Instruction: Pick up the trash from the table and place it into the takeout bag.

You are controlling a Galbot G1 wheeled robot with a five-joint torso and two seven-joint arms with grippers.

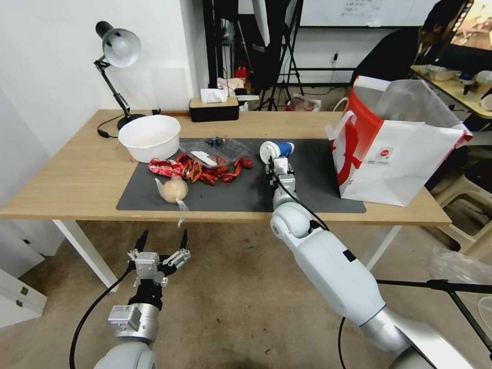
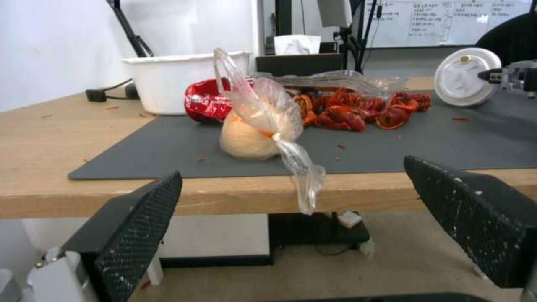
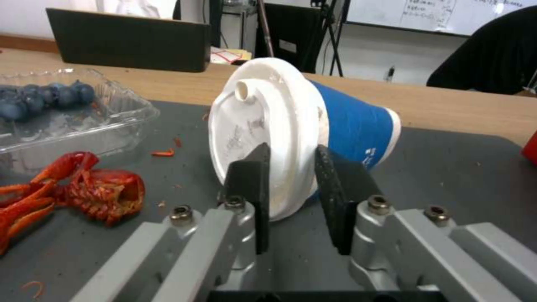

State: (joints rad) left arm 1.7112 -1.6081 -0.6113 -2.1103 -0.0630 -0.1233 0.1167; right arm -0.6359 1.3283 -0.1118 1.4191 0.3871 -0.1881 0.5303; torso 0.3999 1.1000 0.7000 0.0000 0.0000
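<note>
On the wooden desk [image 1: 77, 174] a dark mat [image 1: 307, 192] covers the middle; the takeout bag [image 1: 394, 154] stands at the right edge. Right gripper [image 3: 291, 184] pinches the white lid rim of the tipped blue cup [image 3: 352, 126] at mat centre. Left gripper [image 1: 161, 246] hangs spread wide and empty below the front edge, facing the knotted bag [image 2: 257, 126]. Red shells [image 1: 215, 171], a white bowl [image 1: 149, 137] and a clear tray [image 1: 220, 148] lie left of the cup.

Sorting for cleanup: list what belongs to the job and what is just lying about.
Job: blue cup in right hand, knotted bag, red can, red scraps, clear tray, white bowl, takeout bag.
Lying about: desk lamp, tissue box.
</note>
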